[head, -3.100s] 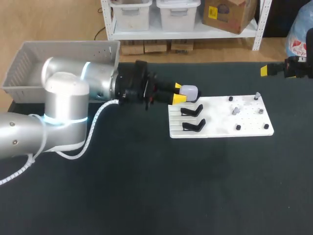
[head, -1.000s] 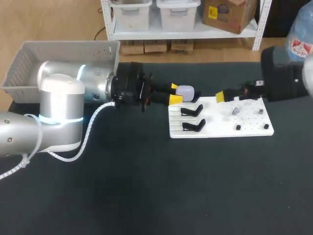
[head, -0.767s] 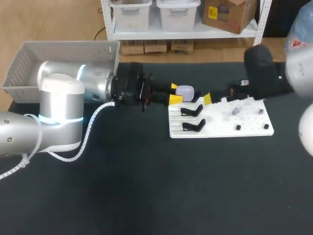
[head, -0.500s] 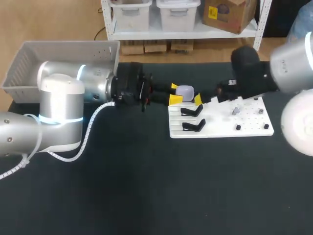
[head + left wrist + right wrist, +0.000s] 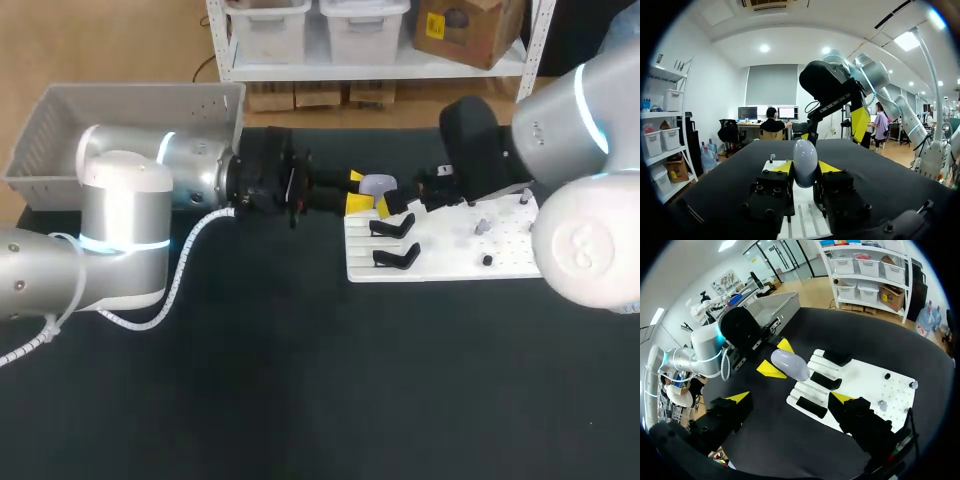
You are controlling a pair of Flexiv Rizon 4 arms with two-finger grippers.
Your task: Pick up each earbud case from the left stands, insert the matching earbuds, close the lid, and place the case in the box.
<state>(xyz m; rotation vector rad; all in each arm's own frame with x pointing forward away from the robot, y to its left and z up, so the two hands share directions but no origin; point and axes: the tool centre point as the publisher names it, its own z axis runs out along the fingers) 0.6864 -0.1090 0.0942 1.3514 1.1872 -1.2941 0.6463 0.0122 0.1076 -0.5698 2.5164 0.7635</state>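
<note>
Grey box [image 5: 40, 140] sits far left on the counter [image 5: 250, 400]. Left tool [image 5: 362, 193] clamps the lilac earbud case [image 5: 377, 184] by the white stand board's [image 5: 450, 255] edge. Right tool [image 5: 790, 399], fingers spread wide, hovers just beside the case.

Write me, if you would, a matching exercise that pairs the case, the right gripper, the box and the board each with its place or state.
1 case
2 right gripper
3 box
4 board

a open, near the case
b far left corner of the table
c bears black stands
d held in the left gripper

Pairs: 1-d, 2-a, 3-b, 4-c.
</note>
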